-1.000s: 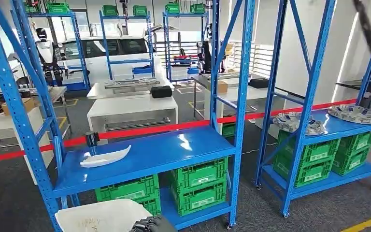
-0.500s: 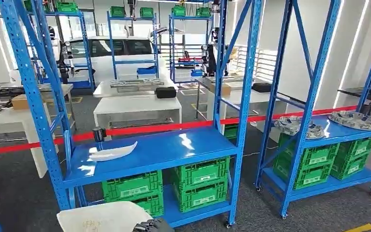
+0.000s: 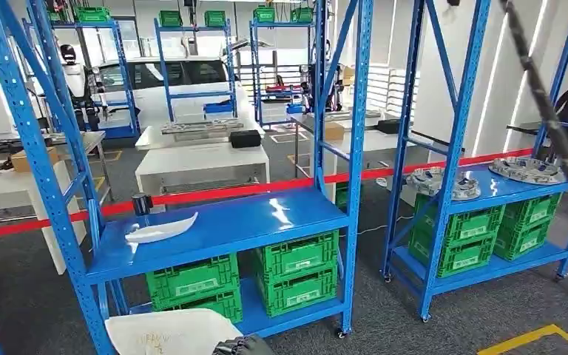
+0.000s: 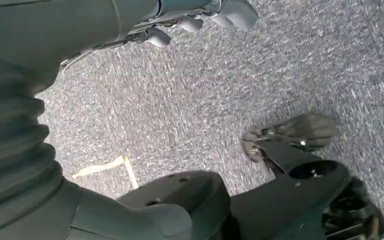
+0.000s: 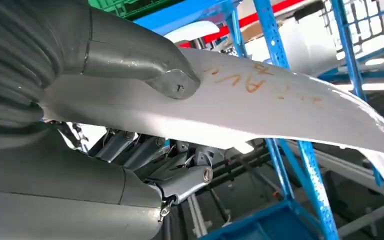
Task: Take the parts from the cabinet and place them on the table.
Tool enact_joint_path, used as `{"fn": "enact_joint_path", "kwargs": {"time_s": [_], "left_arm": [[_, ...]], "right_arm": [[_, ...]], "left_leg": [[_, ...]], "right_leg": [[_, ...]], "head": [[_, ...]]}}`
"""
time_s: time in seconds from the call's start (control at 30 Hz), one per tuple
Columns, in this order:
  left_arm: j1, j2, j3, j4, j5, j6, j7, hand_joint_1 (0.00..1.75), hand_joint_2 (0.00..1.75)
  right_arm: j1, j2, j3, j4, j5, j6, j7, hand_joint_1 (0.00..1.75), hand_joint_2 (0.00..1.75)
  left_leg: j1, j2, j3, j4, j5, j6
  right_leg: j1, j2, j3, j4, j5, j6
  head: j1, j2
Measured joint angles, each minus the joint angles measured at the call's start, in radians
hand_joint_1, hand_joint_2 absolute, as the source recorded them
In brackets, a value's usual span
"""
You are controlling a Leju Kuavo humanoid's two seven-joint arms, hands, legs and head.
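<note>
Right wrist view: my right hand (image 5: 130, 125) pinches a white panel (image 5: 280, 105) with thumb and fingers (image 5: 180, 180); carrying step, next needs a surface. Left fingers (image 4: 200, 20) curl in, holding nothing.

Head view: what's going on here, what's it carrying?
The right robot hand grips a white curved panel, thumb on top and fingers underneath; orange writing marks its surface. In the head view that panel sits low in front of the robot, before a blue rack. A second white part lies on the rack's middle shelf, with green crates below. The left robot hand hangs over the grey carpet, holding nothing.
</note>
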State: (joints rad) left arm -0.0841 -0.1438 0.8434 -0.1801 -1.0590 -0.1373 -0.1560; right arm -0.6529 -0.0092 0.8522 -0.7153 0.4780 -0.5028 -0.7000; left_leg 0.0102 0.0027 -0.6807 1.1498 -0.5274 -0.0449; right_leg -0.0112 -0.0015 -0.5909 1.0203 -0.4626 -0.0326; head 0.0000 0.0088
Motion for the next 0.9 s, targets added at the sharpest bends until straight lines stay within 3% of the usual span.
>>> {"fn": "enact_joint_path", "kwargs": {"time_s": [0.07, 0.1, 0.13, 0.17, 0.23, 0.27, 0.37, 0.4, 0.43, 0.47, 0.5, 0.53, 0.57, 0.6, 0.63, 0.67, 0.73, 0.77, 0.8, 0.9], "left_arm": [[-0.003, 0.000, 0.000, 0.000, 0.000, 0.000, 0.000, 0.00, 1.75], [-0.004, 0.000, 0.000, 0.000, 0.000, 0.000, -0.001, 0.00, 1.75], [-0.005, 0.000, 0.000, 0.000, 0.000, 0.000, -0.001, 0.00, 1.75], [-0.004, 0.000, 0.000, 0.000, 0.000, 0.000, 0.001, 0.00, 1.75], [-0.003, 0.001, 0.000, 0.000, 0.000, 0.000, 0.001, 0.00, 1.75], [-0.006, 0.003, 0.000, -0.001, 0.000, 0.001, 0.001, 0.00, 1.75], [-0.008, 0.002, 0.000, -0.001, 0.000, 0.001, 0.006, 0.00, 1.75], [-0.007, 0.002, 0.000, -0.001, 0.000, 0.001, 0.010, 0.00, 1.75], [-0.006, -0.002, 0.000, 0.000, 0.000, 0.001, 0.010, 0.00, 1.75], [-0.007, -0.001, 0.000, 0.000, 0.000, 0.005, 0.011, 0.00, 1.75], [-0.007, -0.001, 0.000, 0.000, 0.000, 0.008, 0.010, 0.00, 1.75], [-0.007, -0.002, 0.000, 0.000, 0.000, 0.009, 0.010, 0.00, 1.75], [-0.006, -0.002, 0.000, 0.000, 0.000, 0.010, 0.009, 0.00, 1.75], [-0.004, -0.003, 0.000, 0.000, 0.000, 0.010, 0.009, 0.00, 1.75], [-0.004, -0.003, 0.000, 0.000, 0.000, 0.010, 0.009, 0.00, 1.75], [-0.004, -0.003, 0.000, 0.000, 0.000, 0.010, 0.010, 0.00, 1.75], [-0.003, -0.004, 0.000, 0.000, -0.002, 0.009, 0.006, 0.00, 1.75], [-0.003, -0.003, 0.000, 0.000, -0.002, 0.008, 0.000, 0.00, 1.75], [-0.004, -0.003, 0.000, 0.000, -0.002, 0.006, -0.002, 0.00, 1.75], [-0.004, -0.004, 0.000, 0.000, -0.012, 0.000, -0.001, 0.00, 1.75]], "right_arm": [[0.004, 0.000, 0.000, 0.000, 0.000, 0.000, 0.000, 1.75, 1.75], [0.006, 0.000, 0.000, 0.000, 0.000, 0.000, 0.001, 1.75, 1.75], [0.007, 0.000, 0.000, 0.000, 0.000, 0.000, 0.001, 1.75, 1.75], [0.008, 0.000, 0.000, 0.000, 0.000, 0.000, 0.002, 1.75, 1.75], [0.007, 0.000, -0.001, 0.000, 0.000, -0.001, 0.002, 1.75, 1.75], [0.006, 0.000, -0.001, 0.000, 0.001, -0.001, 0.002, 1.75, 1.75], [0.000, 0.005, -0.002, 0.003, 0.007, 0.001, 0.000, 1.75, 1.75], [-0.001, 0.005, -0.003, 0.003, 0.007, 0.002, 0.000, 1.75, 1.75], [-0.004, 0.005, -0.004, 0.004, 0.006, 0.003, 0.000, 1.75, 1.75], [-0.008, 0.005, -0.005, 0.004, 0.003, 0.003, 0.000, 1.75, 1.75], [-0.011, 0.005, -0.005, 0.004, 0.000, 0.002, 0.001, 1.75, 1.75], [-0.011, 0.005, -0.005, 0.004, -0.003, 0.001, 0.002, 1.75, 1.75], [-0.010, 0.005, -0.005, 0.005, -0.004, 0.000, 0.002, 1.75, 1.75], [-0.010, 0.005, -0.005, 0.006, -0.004, -0.002, 0.002, 1.75, 1.75], [-0.010, 0.005, -0.005, 0.008, -0.004, -0.004, 0.002, 1.75, 1.75], [-0.010, 0.005, -0.005, 0.010, -0.004, -0.008, 0.002, 1.75, 1.75], [-0.012, 0.006, -0.006, 0.012, -0.005, -0.019, 0.002, 1.75, 1.75], [-0.015, 0.007, -0.007, 0.012, -0.005, -0.023, 0.000, 1.75, 1.75], [-0.015, 0.012, -0.009, 0.013, -0.006, -0.024, -0.001, 1.75, 1.75], [-0.019, 0.013, -0.019, 0.022, -0.006, -0.024, 0.000, 1.75, 1.75]], "left_leg": [[0.000, 0.000, -0.046, 0.149, -0.077, -0.004], [0.000, 0.000, -0.045, 0.177, -0.085, -0.004], [0.000, 0.000, -0.020, 0.156, -0.075, -0.002], [-0.001, 0.000, 0.028, 0.091, -0.048, 0.003], [-0.002, 0.000, 0.152, -0.095, 0.006, 0.016], [-0.008, 0.000, 0.171, -0.140, -0.016, 0.023], [-0.018, -0.002, 0.158, -0.134, 0.007, 0.039], [-0.015, -0.002, 0.154, -0.139, 0.017, 0.048], [-0.006, 0.002, 0.158, -0.144, 0.031, 0.055], [-0.007, 0.003, 0.145, -0.145, 0.040, 0.060], [-0.006, 0.004, 0.131, -0.144, 0.051, 0.070], [-0.007, 0.005, 0.118, -0.144, 0.060, 0.070], [-0.007, 0.006, 0.104, -0.142, 0.070, 0.070], [-0.007, 0.006, 0.089, -0.139, 0.079, 0.069], [-0.007, 0.006, 0.074, -0.136, 0.087, 0.068], [-0.006, 0.006, 0.060, -0.133, 0.095, 0.066], [-0.005, 0.005, 0.036, -0.124, 0.109, 0.059], [-0.007, 0.005, 0.025, -0.118, 0.115, 0.052], [-0.009, 0.004, 0.020, -0.116, 0.122, 0.046], [-0.007, 0.004, 0.019, -0.128, 0.144, 0.025]], "right_leg": [[0.003, -0.002, -0.020, 0.001, 0.014, -0.002], [0.004, -0.002, -0.030, 0.002, 0.021, -0.001], [0.005, -0.002, -0.038, 0.003, 0.028, 0.000], [0.005, -0.001, -0.047, 0.004, 0.034, 0.002], [0.005, 0.001, -0.057, 0.008, 0.046, 0.008], [0.008, 0.000, -0.061, 0.009, 0.051, 0.015], [0.003, -0.003, -0.061, 0.003, 0.070, 0.034], [0.006, -0.002, -0.061, -0.001, 0.078, 0.042], [0.002, -0.001, -0.068, 0.006, 0.068, 0.046], [0.003, 0.001, -0.082, 0.032, 0.027, 0.051], [0.001, 0.001, -0.106, 0.099, -0.038, 0.055], [0.000, 0.001, -0.129, 0.181, -0.094, 0.059], [0.000, 0.001, -0.150, 0.260, -0.133, 0.062], [0.000, 0.001, -0.157, 0.308, -0.146, 0.064], [0.000, 0.001, -0.141, 0.310, -0.132, 0.064], [-0.001, 0.001, -0.104, 0.272, -0.104, 0.063], [-0.001, 0.001, 0.015, 0.111, -0.055, 0.057], [0.000, 0.001, 0.071, 0.021, -0.086, 0.051], [0.007, 0.003, 0.080, 0.005, -0.084, 0.043], [0.010, 0.005, 0.064, 0.000, -0.072, 0.022]], "head": [[0.000, 0.000], [0.000, 0.000], [-0.001, 0.000], [0.000, 0.000], [-0.001, 0.000], [0.000, 0.000], [0.002, 0.000], [0.002, 0.000], [-0.001, 0.000], [0.004, 0.000], [0.006, 0.000], [0.006, 0.000], [0.006, 0.000], [0.006, 0.000], [0.008, 0.000], [0.008, 0.000], [0.011, 0.000], [0.012, 0.000], [0.011, 0.000], [0.011, 0.000]]}}
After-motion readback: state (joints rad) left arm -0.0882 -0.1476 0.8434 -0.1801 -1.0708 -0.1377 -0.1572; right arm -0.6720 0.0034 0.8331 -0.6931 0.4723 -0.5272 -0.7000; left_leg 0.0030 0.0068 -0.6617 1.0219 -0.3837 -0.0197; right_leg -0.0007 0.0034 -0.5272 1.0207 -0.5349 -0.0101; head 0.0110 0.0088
